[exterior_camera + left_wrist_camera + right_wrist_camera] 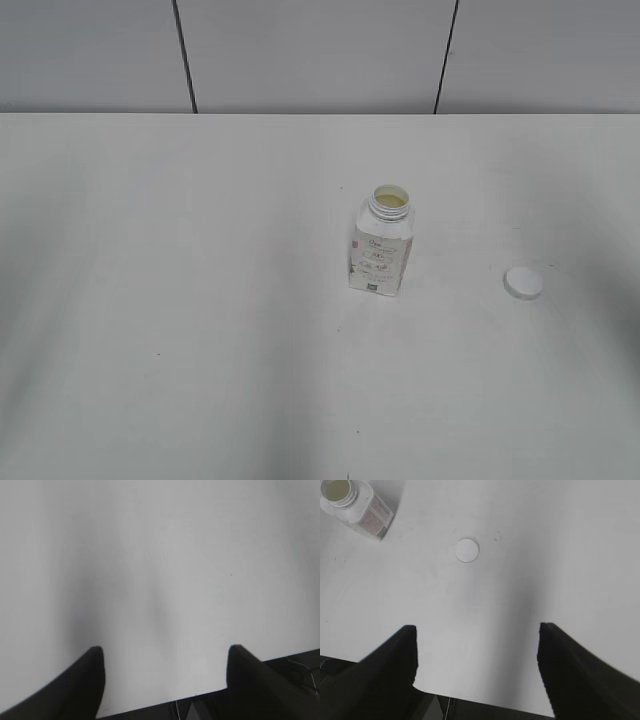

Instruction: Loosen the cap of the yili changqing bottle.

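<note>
The yili changqing bottle point(381, 250) stands upright on the white table, right of the middle, its wide neck uncovered with pale liquid inside. It also shows in the right wrist view point(355, 507) at the top left. The white cap point(523, 282) lies flat on the table to the bottle's right, apart from it; in the right wrist view point(467, 550) it lies ahead of the jaws. My right gripper point(477, 630) is open and empty, well short of the cap. My left gripper point(165, 652) is open and empty over bare table. Neither gripper shows in the exterior view.
The white table point(200, 300) reaches back to a grey panelled wall point(320, 50). The table's front edge shows just under both grippers in the wrist views.
</note>
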Action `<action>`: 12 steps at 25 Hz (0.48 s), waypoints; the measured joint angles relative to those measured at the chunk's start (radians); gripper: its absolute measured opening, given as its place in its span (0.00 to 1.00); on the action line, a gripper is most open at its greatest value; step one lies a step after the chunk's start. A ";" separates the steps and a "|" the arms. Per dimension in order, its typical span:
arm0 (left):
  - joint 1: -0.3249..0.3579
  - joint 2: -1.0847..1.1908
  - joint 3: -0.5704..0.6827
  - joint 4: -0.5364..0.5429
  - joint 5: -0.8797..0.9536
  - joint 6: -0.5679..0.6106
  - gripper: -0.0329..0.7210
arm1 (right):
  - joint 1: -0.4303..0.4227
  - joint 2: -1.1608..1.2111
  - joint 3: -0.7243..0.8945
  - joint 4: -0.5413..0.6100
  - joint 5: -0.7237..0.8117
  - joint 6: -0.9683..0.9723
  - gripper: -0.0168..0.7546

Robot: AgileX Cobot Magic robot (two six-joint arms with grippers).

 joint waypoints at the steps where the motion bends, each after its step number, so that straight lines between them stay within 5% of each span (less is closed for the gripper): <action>1: 0.000 -0.031 0.023 -0.003 -0.012 0.001 0.67 | 0.000 -0.014 0.016 0.000 0.000 0.003 0.78; 12: 0.000 -0.346 0.230 -0.036 -0.038 0.001 0.67 | 0.000 -0.185 0.154 0.000 0.000 0.013 0.78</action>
